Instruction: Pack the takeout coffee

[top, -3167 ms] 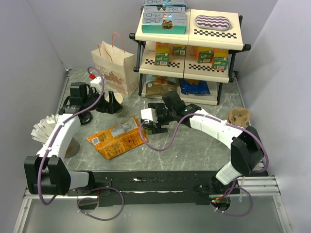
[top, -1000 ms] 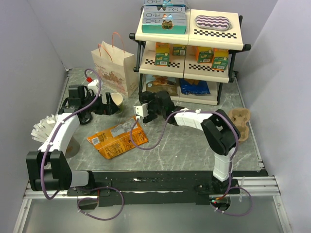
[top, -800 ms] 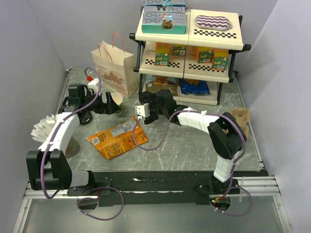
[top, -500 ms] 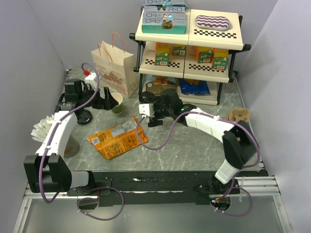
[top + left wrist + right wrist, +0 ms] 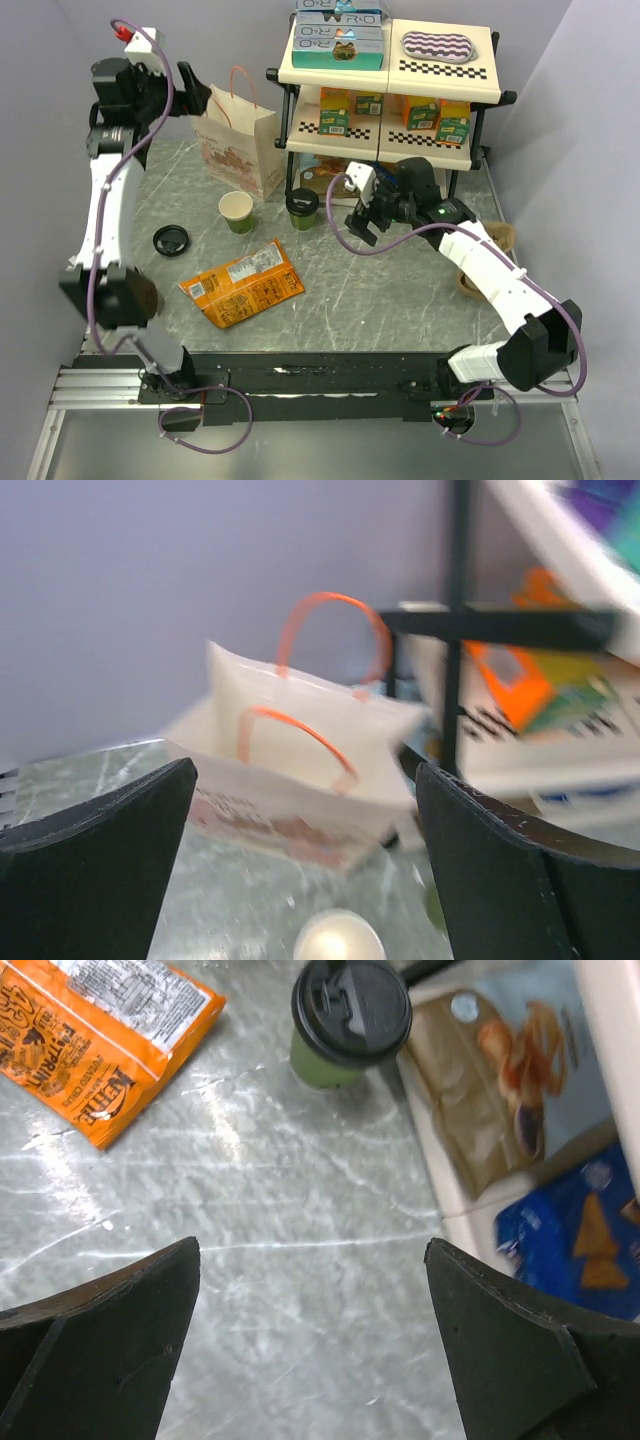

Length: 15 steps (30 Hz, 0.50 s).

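Now left hand [image 5: 192, 84] and right hand [image 5: 362, 222] both gape, empty — right should straddle the takeout coffee [image 5: 303, 208] squarely, squeeze gently, keep it upright for the paper bag [image 5: 238, 148].

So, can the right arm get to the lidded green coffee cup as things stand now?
Probably yes. The right gripper is open and hangs beside the lidded green coffee cup, with only bare table between them. The shelf rack close behind the cup could crowd the approach.
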Each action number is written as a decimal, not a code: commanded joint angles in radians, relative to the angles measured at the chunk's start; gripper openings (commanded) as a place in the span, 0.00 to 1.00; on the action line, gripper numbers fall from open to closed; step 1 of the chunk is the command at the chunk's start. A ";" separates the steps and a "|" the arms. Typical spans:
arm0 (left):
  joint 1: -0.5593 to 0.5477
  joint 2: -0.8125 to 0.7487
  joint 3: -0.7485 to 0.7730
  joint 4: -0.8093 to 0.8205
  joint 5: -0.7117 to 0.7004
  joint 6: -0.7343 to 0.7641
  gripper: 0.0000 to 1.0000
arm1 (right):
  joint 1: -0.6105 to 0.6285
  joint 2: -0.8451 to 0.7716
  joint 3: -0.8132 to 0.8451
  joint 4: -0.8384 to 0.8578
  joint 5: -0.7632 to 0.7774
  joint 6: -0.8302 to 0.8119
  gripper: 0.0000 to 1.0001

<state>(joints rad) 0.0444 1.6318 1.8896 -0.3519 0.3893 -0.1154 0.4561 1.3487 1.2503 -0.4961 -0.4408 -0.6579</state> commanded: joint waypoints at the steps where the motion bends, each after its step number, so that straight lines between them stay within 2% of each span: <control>1: 0.052 0.183 0.146 0.037 -0.083 -0.111 0.97 | -0.028 -0.060 -0.049 -0.052 0.024 0.116 0.99; 5: 0.064 0.334 0.273 0.062 -0.037 -0.148 0.95 | -0.045 -0.098 -0.091 -0.055 0.033 0.130 0.99; 10: 0.078 0.378 0.296 0.116 0.011 -0.197 0.95 | -0.103 -0.126 -0.033 -0.211 0.025 0.106 0.97; 12: 0.080 0.375 0.293 0.129 0.031 -0.207 0.96 | -0.175 -0.123 0.007 -0.301 0.004 0.071 0.89; 13: 0.078 0.372 0.290 0.133 0.037 -0.216 0.96 | -0.203 -0.119 0.052 -0.397 -0.027 0.049 0.83; 15: 0.084 0.361 0.293 0.140 0.055 -0.227 0.97 | -0.292 -0.120 0.083 -0.484 -0.036 -0.017 0.79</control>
<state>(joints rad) 0.1257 2.0487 2.1181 -0.2996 0.3855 -0.2890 0.2863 1.2625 1.2201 -0.7544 -0.4404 -0.5861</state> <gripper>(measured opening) 0.962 0.829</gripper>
